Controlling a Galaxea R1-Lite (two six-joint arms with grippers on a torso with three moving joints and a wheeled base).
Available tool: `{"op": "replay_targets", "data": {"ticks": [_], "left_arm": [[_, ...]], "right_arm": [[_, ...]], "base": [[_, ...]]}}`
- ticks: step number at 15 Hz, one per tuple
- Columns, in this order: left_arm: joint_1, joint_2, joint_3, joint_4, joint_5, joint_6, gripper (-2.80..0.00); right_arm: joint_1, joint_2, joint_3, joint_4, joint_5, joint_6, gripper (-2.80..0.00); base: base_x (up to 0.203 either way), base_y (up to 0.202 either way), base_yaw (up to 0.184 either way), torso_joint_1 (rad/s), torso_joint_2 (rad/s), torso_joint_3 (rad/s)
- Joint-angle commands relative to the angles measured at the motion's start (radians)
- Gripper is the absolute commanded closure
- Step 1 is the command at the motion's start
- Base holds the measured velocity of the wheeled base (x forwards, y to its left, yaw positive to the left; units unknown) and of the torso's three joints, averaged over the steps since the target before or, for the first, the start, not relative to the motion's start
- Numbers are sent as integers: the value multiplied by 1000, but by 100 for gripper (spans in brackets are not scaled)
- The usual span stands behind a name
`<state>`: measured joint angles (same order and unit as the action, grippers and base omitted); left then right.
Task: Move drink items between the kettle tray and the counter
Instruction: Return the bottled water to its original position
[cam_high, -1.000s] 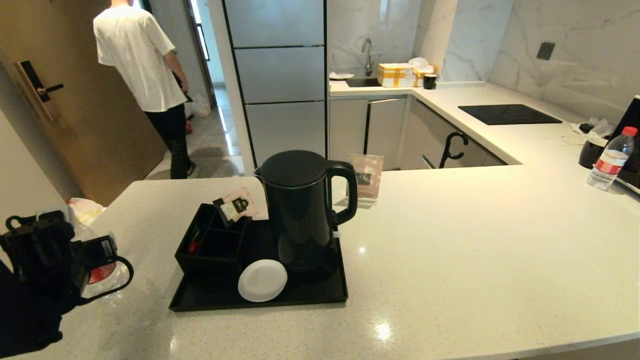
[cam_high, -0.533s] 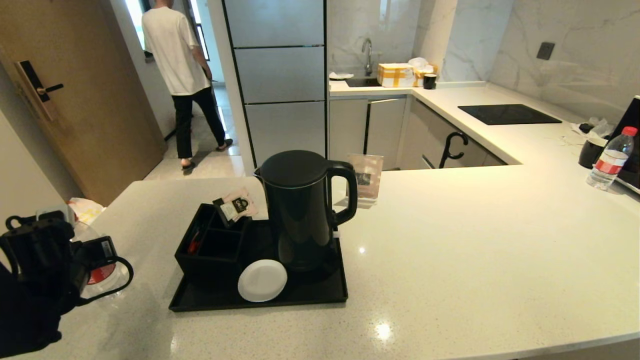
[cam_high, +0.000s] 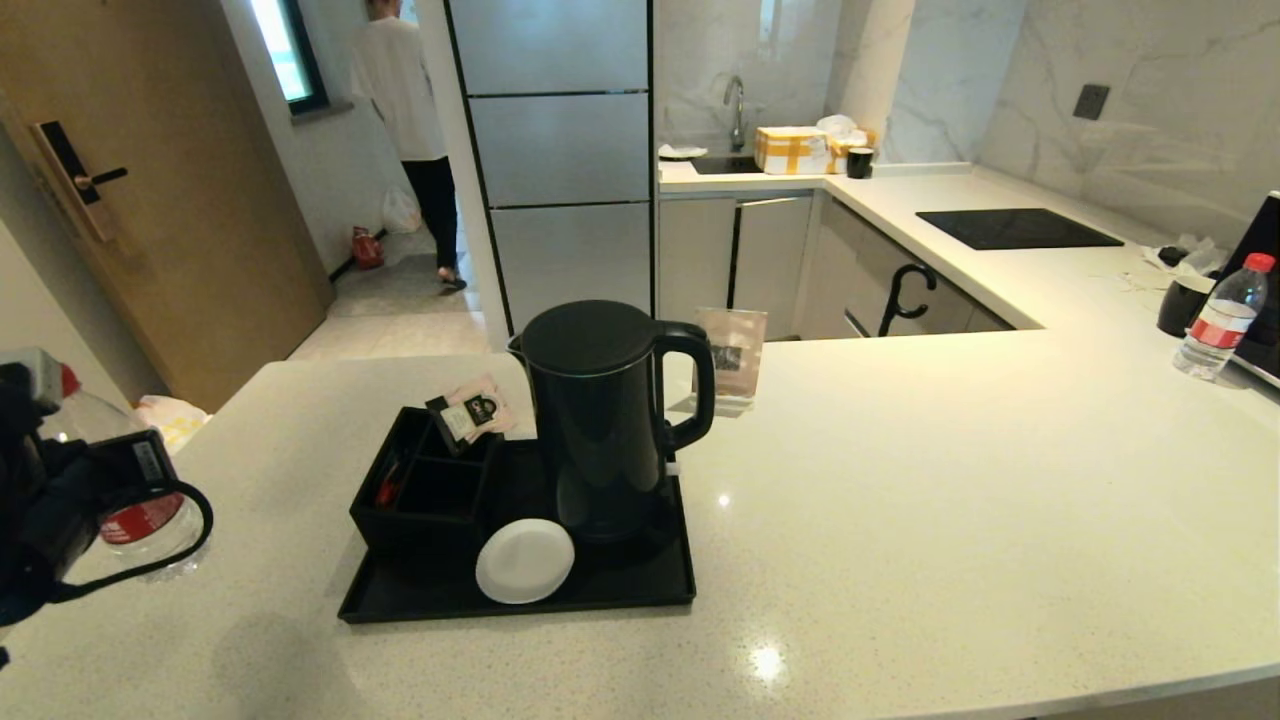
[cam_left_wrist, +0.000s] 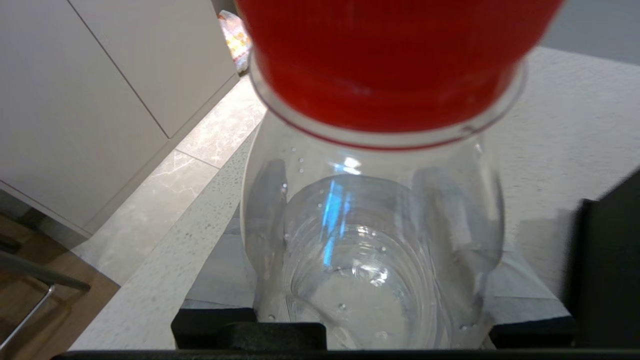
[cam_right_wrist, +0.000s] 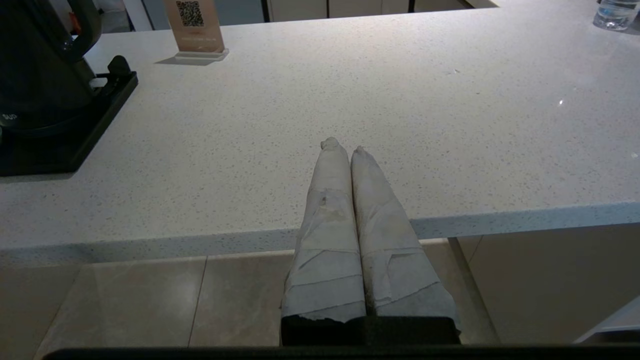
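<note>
Water bottle (cam_left_wrist: 370, 200) clamped upright inside left claw (cam_left_wrist: 372, 280)

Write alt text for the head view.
The left tool holds a clear water bottle above the counter, left of the black tray where the kettle stands. A second bottle stands far right.

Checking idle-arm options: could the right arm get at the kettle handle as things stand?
Probably yes. The right gripper sits shut at the counter edge, bare worktop ahead, and the kettle handle faces its side.
</note>
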<state>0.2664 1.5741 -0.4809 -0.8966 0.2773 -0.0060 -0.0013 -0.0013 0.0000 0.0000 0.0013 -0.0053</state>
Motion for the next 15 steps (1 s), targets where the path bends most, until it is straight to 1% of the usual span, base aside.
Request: {"op": "replay_targets", "data": {"ticks": [1, 2, 4, 5, 6, 7, 8, 10, 11, 12, 15], "left_arm": [[-68, -152, -67, 178, -15, -32, 0], [-130, -236, -110, 319, -31, -58, 0], [-299, -447, -198, 622, -63, -114, 0], [-374, -505, -237, 756, -76, -139, 0], [-474, -535, -253, 831, -85, -163, 0], [-544, -541, -263, 839, -94, -186, 0], [-577, -546, -273, 842, -104, -206, 0], [-676, -539, -240, 838, -145, -209, 0], [-696, -523, -196, 833, -189, -207, 0], [-708, -511, -177, 829, -219, -204, 0], [-708, -511, -177, 829, -219, -204, 0]], "right_arm": [[-1, 1, 2, 0, 0, -1, 0], [-1, 1, 2, 0, 0, -2, 0], [-2, 1, 2, 0, 0, -1, 0], [-1, 1, 2, 0, 0, -2, 0], [0, 1, 2, 0, 0, -2, 0], [0, 1, 2, 0, 0, -2, 0], [0, 1, 2, 0, 0, -1, 0], [0, 1, 2, 0, 0, -1, 0], [0, 1, 2, 0, 0, -1, 0], [0, 1, 2, 0, 0, -1, 0], [0, 1, 2, 0, 0, -1, 0]], "base": [[0, 0, 0, 0, 0, 0], [0, 0, 0, 0, 0, 0], [0, 0, 0, 0, 0, 0], [0, 0, 0, 0, 0, 0], [0, 0, 0, 0, 0, 0], [0, 0, 0, 0, 0, 0], [0, 0, 0, 0, 0, 0], [0, 0, 0, 0, 0, 0], [0, 0, 0, 0, 0, 0], [0, 0, 0, 0, 0, 0], [0, 0, 0, 0, 0, 0]]}}
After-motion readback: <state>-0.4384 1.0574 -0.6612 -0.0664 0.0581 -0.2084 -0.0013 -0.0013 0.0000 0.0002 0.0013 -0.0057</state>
